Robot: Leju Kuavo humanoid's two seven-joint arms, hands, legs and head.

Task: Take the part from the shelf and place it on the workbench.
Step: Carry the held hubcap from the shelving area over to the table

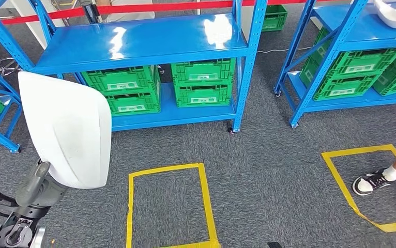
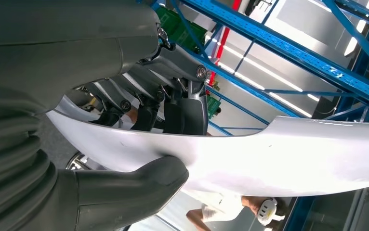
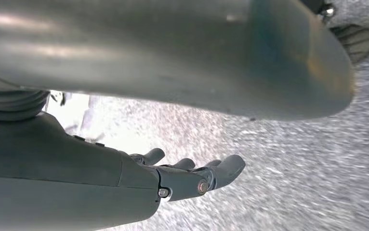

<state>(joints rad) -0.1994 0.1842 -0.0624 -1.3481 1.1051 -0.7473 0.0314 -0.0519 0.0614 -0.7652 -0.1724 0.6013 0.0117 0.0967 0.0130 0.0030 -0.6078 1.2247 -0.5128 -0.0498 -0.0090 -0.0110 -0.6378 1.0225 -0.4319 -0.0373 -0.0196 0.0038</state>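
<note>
Left hand (image 2: 125, 125) grips white part (image 2: 288, 154): thumb under edge, dark fingers (image 2: 185, 113) clamped on opposite face. Part held upright at robot's left, above grey floor (image 1: 268, 170). Right hand (image 3: 173, 180) empty, fingers loosely extended, spread.

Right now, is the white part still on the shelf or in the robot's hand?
In hand: the left hand grips the white part by its edge, thumb under and fingers over, held up above the grey carpet.

Left hand (image 1: 41, 186) mostly hidden behind the white part (image 1: 69, 129); person (image 1: 387, 175) cut off at the frame edge.
</note>
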